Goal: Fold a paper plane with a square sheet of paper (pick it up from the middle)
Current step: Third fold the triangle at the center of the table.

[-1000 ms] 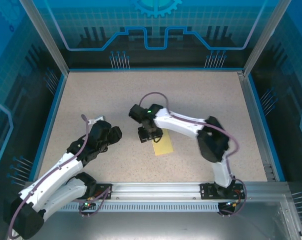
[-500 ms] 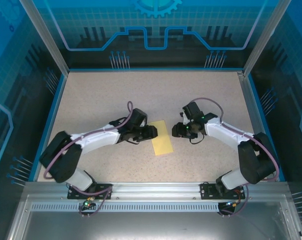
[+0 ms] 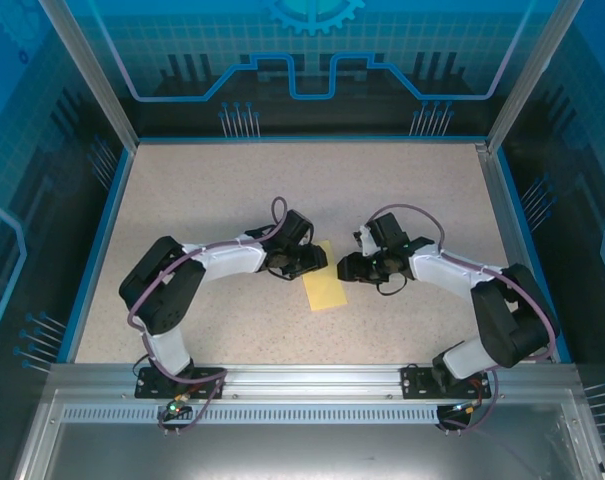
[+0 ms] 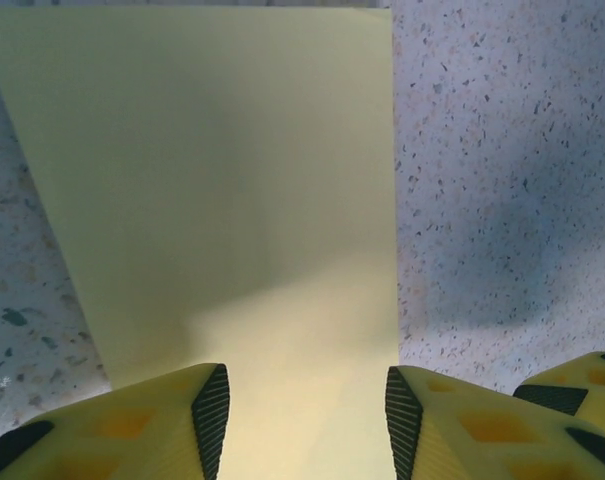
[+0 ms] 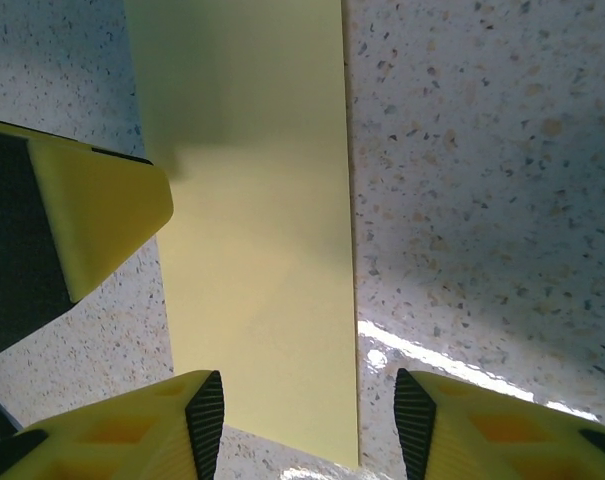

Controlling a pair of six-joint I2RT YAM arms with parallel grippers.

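Overhead view: the sheet [image 3: 326,288], pale yellow and showing as an oblong, lies flat at the centre of the speckled bench [image 3: 202,200], its long axis tilted slightly from vertical in the frame. Both arms reach in to its upper end, the left from the left of the frame and the right from the right.

Left wrist view: the left fingers [image 4: 210,415] stand released at the bottom edge of the frame, apart from each other. The sheet runs up from the gap between them to the top of the frame and is not grasped.

Right wrist view: the right fingers [image 5: 204,415] are likewise released at the bottom edge, straddling the lower end of the sheet without grasping it. One yellow finger of the left arm juts in at the left edge and overlaps the sheet's left border.
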